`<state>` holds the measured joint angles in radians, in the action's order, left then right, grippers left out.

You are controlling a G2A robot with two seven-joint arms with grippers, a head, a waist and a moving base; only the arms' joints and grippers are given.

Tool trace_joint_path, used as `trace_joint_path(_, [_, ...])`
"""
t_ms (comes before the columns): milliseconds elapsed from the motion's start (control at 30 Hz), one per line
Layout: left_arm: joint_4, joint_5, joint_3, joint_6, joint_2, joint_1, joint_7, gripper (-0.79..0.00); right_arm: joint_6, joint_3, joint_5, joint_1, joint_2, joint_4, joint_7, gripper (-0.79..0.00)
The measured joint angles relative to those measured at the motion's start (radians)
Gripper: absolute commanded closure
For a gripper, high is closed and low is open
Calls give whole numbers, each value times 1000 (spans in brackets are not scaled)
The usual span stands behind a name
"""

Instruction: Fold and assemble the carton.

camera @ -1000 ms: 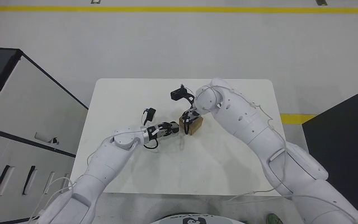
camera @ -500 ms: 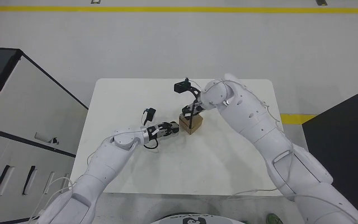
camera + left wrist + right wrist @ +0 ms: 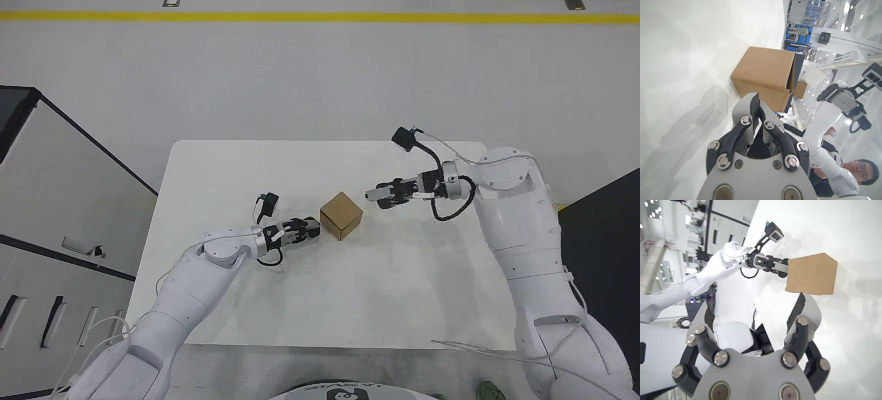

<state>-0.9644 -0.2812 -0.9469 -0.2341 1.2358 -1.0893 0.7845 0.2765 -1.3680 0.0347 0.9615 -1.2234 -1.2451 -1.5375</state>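
Note:
A small brown carton (image 3: 341, 214) stands folded into a box near the middle of the white table (image 3: 420, 290). My left gripper (image 3: 313, 227) is shut, its tip at the carton's left side. In the left wrist view the pads (image 3: 755, 106) are pressed together just short of the carton (image 3: 764, 75), whose end flap (image 3: 790, 79) stands slightly ajar. My right gripper (image 3: 374, 196) hangs open a short way right of the carton, apart from it. The right wrist view shows its own gripper (image 3: 754, 302) spread wide, with the carton (image 3: 812, 273) and the left gripper (image 3: 782, 271) beyond.
A light grey cabinet (image 3: 40, 180) stands off the table's left side. Bare tabletop lies all around the carton, widest toward the front and right.
The right arm has drawn back from over the carton to the right, leaving the carton standing alone. The left arm has kept still.

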Motion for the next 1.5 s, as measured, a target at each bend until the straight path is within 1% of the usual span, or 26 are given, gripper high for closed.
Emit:
trace_joint_path(200, [0, 0, 0, 0, 0, 0, 0, 0, 8, -106, 219, 96, 65, -4, 2, -785])
trace_joint_path(333, [0, 0, 0, 0, 0, 0, 0, 0, 8, -122, 338, 142, 107, -24, 2, -785])
trace_joint_path(400, [0, 0, 0, 0, 0, 0, 0, 0, 8, -120, 355, 147, 115, -24, 2, -785])
trace_joint_path(433, [0, 0, 0, 0, 0, 0, 0, -43, 8, -120, 355, 147, 115, -23, 2, -785])
trace_joint_path(467, [0, 0, 0, 0, 0, 0, 0, -345, 8, -120, 353, 147, 114, -23, 2, -785])
trace_joint_path(700, [0, 0, 0, 0, 0, 0, 0, -345, 8, -120, 352, 146, 114, -23, 2, -785])
trace_joint_path(733, [0, 0, 0, 0, 0, 0, 0, -785, 8, -120, 352, 146, 114, -23, 2, -785])
trace_joint_path(867, [-18, -1, -7, -20, -1, -13, -18, -785, 8, -120, 352, 146, 114, -23, 2, -785])
trace_joint_path(1067, [-78, 53, -45, -145, -17, -75, -79, -785, 8, -120, 352, 146, 114, -23, 2, -785])
trace_joint_path(1133, [-112, 94, -53, -199, -24, -98, -76, -785, 8, -120, 352, 146, 114, -23, 2, -785])
trace_joint_path(1200, [-134, 117, -60, -232, -29, -110, -70, -785, 8, -120, 352, 146, 114, -23, 2, -785])
trace_joint_path(1500, [-136, 118, -61, -232, -29, -109, -72, -785, 8, -120, 352, 146, 114, -23, 2, -785])
